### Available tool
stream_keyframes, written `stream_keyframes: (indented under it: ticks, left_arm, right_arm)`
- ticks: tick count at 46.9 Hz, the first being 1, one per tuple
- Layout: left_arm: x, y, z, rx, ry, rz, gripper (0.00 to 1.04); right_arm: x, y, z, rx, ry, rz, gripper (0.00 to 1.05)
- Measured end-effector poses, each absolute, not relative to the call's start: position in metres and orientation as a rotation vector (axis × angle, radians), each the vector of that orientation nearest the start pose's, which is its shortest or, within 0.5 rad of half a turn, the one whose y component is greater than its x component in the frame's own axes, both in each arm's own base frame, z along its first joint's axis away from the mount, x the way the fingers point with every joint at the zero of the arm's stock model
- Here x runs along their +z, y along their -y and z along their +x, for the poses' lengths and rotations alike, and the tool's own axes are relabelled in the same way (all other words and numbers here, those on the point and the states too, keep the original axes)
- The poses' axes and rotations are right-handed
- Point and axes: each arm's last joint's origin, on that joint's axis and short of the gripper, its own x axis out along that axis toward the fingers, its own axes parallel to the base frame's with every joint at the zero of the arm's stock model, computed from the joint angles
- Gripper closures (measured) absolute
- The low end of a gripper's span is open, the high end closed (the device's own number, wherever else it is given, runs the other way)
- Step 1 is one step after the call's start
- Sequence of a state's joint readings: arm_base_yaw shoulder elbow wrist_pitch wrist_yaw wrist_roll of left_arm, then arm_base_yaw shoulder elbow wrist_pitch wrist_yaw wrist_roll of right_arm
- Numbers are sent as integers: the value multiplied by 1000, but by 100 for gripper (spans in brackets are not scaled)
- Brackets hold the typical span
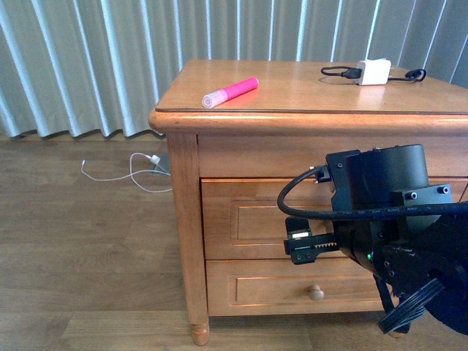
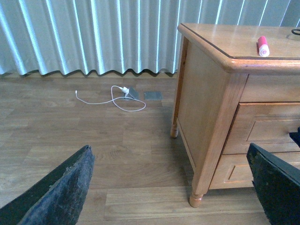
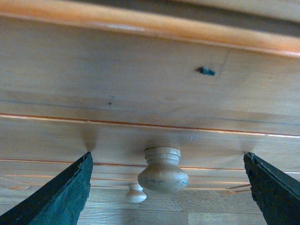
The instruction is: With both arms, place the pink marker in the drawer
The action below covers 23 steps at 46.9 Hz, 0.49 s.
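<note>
Pink marker (image 1: 230,92) lies left on the nightstand (image 1: 307,95); your right hand (image 3: 167,157) gapes at the drawer (image 3: 211,140) knob (image 3: 162,171), left hand (image 2: 168,149) apart too.

Lower right, you see your right arm (image 1: 387,212): matte black, round screw-studded joint, looped black cable (image 1: 292,194), tiny green light (image 1: 371,257).

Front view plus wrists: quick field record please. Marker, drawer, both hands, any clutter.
pink marker: lying on the left part of the nightstand top, untouched
top drawer: shut
knob: between the right hand's fingers, not gripped
right hand: open, facing the drawer front
left hand: open, empty, off to the nightstand's side
clutter: white charger with black cable at the top's back right; white cable on the floor
</note>
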<state>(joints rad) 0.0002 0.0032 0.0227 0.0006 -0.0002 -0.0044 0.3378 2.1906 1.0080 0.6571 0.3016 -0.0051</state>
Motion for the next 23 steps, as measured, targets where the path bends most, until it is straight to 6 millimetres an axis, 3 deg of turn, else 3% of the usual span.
stream_keyframes:
  ticks: [23]
  left_arm:
    - [171, 0, 96, 0, 20, -4, 6]
  right_arm:
    - [62, -120, 385, 14, -512, -175, 9]
